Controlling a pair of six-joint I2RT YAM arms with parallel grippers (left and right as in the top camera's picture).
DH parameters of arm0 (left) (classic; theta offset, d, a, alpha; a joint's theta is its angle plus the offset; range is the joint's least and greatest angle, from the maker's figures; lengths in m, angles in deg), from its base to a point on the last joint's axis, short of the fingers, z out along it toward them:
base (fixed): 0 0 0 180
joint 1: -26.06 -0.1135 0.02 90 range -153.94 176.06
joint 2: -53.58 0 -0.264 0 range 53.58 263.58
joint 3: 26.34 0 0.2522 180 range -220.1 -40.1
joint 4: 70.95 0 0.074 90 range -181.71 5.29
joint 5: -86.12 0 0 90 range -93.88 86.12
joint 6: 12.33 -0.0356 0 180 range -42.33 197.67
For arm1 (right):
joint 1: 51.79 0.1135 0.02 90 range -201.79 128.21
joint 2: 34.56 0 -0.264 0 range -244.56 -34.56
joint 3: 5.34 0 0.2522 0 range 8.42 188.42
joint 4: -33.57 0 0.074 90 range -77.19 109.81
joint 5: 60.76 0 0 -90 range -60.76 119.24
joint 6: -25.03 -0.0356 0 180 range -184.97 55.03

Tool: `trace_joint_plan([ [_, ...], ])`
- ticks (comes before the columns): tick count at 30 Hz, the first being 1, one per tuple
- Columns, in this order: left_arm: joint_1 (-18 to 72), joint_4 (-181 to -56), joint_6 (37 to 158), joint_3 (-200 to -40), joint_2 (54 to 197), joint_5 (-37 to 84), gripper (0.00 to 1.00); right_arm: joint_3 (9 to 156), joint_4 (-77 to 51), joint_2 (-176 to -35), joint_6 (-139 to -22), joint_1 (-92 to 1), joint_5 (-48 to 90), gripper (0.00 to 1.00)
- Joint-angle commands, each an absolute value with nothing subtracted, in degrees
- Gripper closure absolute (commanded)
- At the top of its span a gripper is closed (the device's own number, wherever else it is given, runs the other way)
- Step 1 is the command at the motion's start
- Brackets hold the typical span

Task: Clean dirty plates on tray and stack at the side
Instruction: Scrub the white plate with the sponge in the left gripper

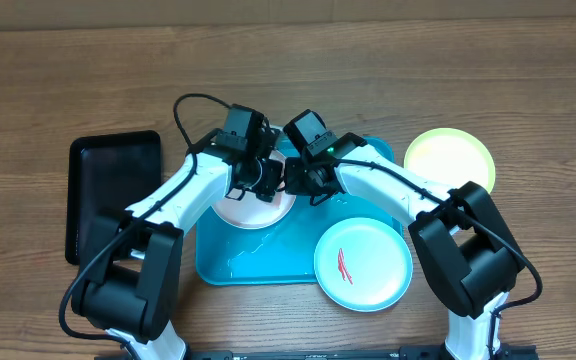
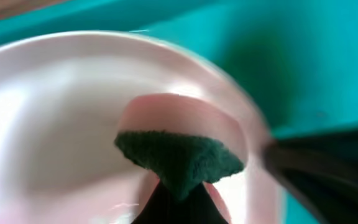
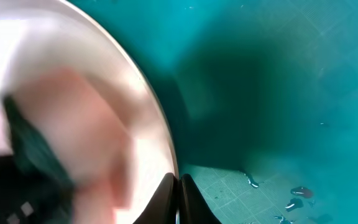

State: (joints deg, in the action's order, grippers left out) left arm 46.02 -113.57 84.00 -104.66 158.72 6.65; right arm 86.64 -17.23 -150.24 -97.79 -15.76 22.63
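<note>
Because both arms meet over the same white plate (image 1: 251,208) near the middle of the overhead frame, the coming move turns on how that plate lies to each of them. It sits in the upper left part of the turquoise tray (image 1: 230,262), directly beneath the left gripper (image 1: 266,183). That gripper is clamped on a pink and dark green sponge (image 2: 178,157), whose blunt edge is pressed to the plate's inner face or sits just above it (blur hides the contact).

The right gripper (image 1: 294,181) comes in from the plate's right side. In its wrist view the two fingers (image 3: 162,202) are pinched together on the plate's rim at the bottom of the frame, with wet tray floor to their right. So the left arm is the one over the plate's middle, while the right is only at its edge, probably steadying it.

The plate's face looks pale with a pinkish cast and no distinct red streak, so the wiping seems well along, though the blur forbids certainty.

Two more plates lie apart from this one. A smeared white plate (image 1: 363,265) at the lower right overhangs the tray's corner. A yellow-green plate (image 1: 450,160) rests on the table (image 1: 528,80) at the upper right, off the tray.

The next stroke would likely sweep the sponge across the plate.
</note>
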Motion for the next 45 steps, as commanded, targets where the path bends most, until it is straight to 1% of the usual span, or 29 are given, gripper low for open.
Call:
trace_joint_plan([
  [1, 46.3, -114.2, 95.5, -105.1, 159.3, -13.2, 0.96, 86.4, -17.5, -151.8, -97.8, -15.1, 23.2, 0.96],
  [3, 46.3, -116.0, 100.0, -105.1, 159.3, -22.5, 0.96, 86.4, -17.5, -151.8, -97.8, -15.1, 23.2, 0.96],
  [6, 46.3, -120.4, 106.3, -105.1, 159.3, -31.4, 0.95, 86.4, -17.5, -151.8, -97.8, -15.1, 23.2, 0.96],
  [7, 46.3, -122.2, 107.5, -105.1, 159.3, -31.9, 0.96, 86.4, -17.5, -151.8, -97.8, -15.1, 23.2, 0.96],
  [9, 46.3, -125.2, 107.6, -105.1, 159.3, -28.3, 0.96, 86.4, -17.5, -151.8, -97.8, -15.1, 23.2, 0.96],
  [11, 46.3, -127.6, 104.6, -105.1, 159.3, -19.8, 0.96, 86.4, -17.5, -151.8, -97.8, -15.1, 23.2, 0.96],
  [12, 46.3, -128.4, 100.8, -105.1, 159.3, -13.0, 0.96, 86.4, -17.5, -151.8, -97.8, -15.1, 23.2, 0.96],
  [16, 46.3, -130.8, 78.9, -105.1, 159.3, 21.9, 0.96, 86.4, -17.5, -151.8, -97.8, -15.1, 23.2, 0.96],
  [18, 46.3, -130.2, 72.0, -105.1, 159.3, 32.9, 0.96, 86.4, -17.3, -151.8, -97.8, -15.1, 23.2, 0.96],
  [19, 46.3, -129.0, 71.0, -105.1, 159.3, 34.8, 0.96, 86.4, -17.3, -151.8, -97.8, -15.1, 23.2, 0.96],
  [21, 46.3, -124.8, 71.6, -105.1, 159.3, 33.4, 0.95, 86.4, -17.3, -151.8, -97.8, -15.1, 23.2, 0.96],
  [23, 46.3, -119.9, 75.2, -105.1, 159.3, 28.4, 0.96, 86.4, -17.5, -151.8, -97.8, -15.1, 23.2, 0.96],
  [27, 45.9, -113.0, 85.8, -105.1, 159.3, 7.3, 0.96, 86.4, -17.8, -151.8, -97.8, -15.1, 23.2, 0.96],
  [32, 45.8, -111.3, 98.4, -105.1, 159.3, -19.8, 0.96, 86.4, -17.7, -151.8, -97.8, -15.1, 23.2, 0.96],
  [34, 45.8, -112.3, 101.4, -105.1, 159.3, -27.0, 0.96, 86.4, -17.7, -151.8, -97.8, -15.1, 23.2, 0.96],
  [36, 45.8, -114.4, 103.6, -105.1, 159.3, -31.2, 0.96, 86.4, -17.7, -151.8, -97.8, -15.1, 23.2, 0.96],
  [38, 45.8, -117.1, 103.9, -105.1, 159.3, -31.1, 0.96, 86.4, -17.7, -151.8, -97.8, -15.1, 23.2, 0.96],
  [40, 45.9, -120.3, 103.8, -105.1, 159.3, -27.2, 0.96, 86.4, -17.7, -151.8, -97.8, -15.1, 23.2, 0.96],
  [42, 45.9, -123.5, 101.2, -105.1, 159.3, -18.5, 0.96, 86.4, -17.7, -151.8, -97.8, -15.1, 23.2, 0.96],
  [45, 45.9, -125.3, 91.2, -105.1, 159.3, -1.2, 0.96, 86.4, -17.7, -151.8, -97.8, -15.1, 22.5, 0.96],
])
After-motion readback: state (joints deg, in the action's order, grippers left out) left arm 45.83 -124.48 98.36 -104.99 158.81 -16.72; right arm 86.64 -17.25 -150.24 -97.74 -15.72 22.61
